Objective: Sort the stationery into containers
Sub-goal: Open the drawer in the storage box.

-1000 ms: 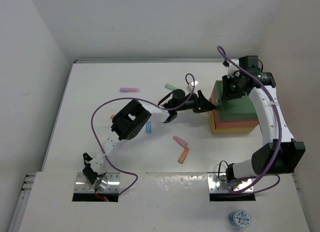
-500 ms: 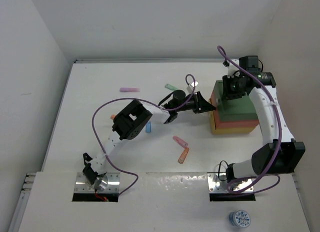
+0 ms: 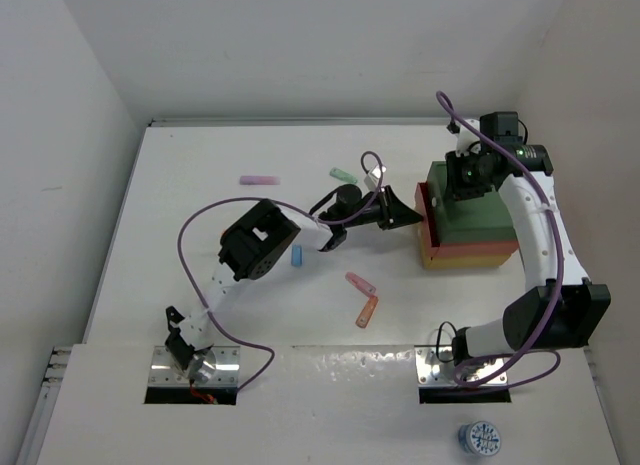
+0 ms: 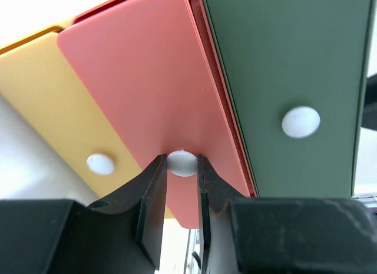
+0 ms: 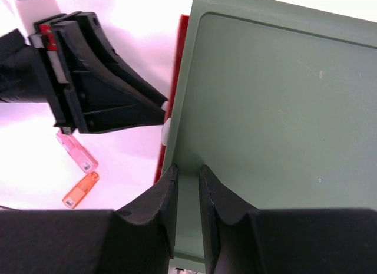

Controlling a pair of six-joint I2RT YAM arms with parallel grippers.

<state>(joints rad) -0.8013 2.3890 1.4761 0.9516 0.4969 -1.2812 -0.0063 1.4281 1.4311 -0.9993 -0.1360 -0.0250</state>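
The step in hand is judged to be opening a container, not picking stationery. The left gripper [image 4: 181,167] is closed to a narrow span, and its two fingers pinch the small white knob [image 4: 182,161] on the front face of the red-orange tray [image 4: 147,79]. This tray sits between the yellow tray [image 4: 53,91] and the green tray [image 4: 283,50] in the stack. In the overhead view, the red-orange front stands slightly proud of the stack on the side facing the left arm. The right gripper [image 5: 187,185] rests on the top of the green tray near its left edge, with its fingers drawn almost together. Whether it clamps a rim or merely presses down cannot be told. It is probably bracing the stack. The stationery lies loose on the table [image 3: 200,155]: a purple marker [image 3: 260,180], a mint green marker [image 3: 343,174], a blue marker [image 3: 296,255], a pink marker [image 3: 360,283] and an orange marker [image 3: 368,311] beside it. None is in a tray yet. The next move calls for a straight, level pull on the knob, away from the stack. The knob is small and round, so any sideways load may cause it to slip from the fingers.
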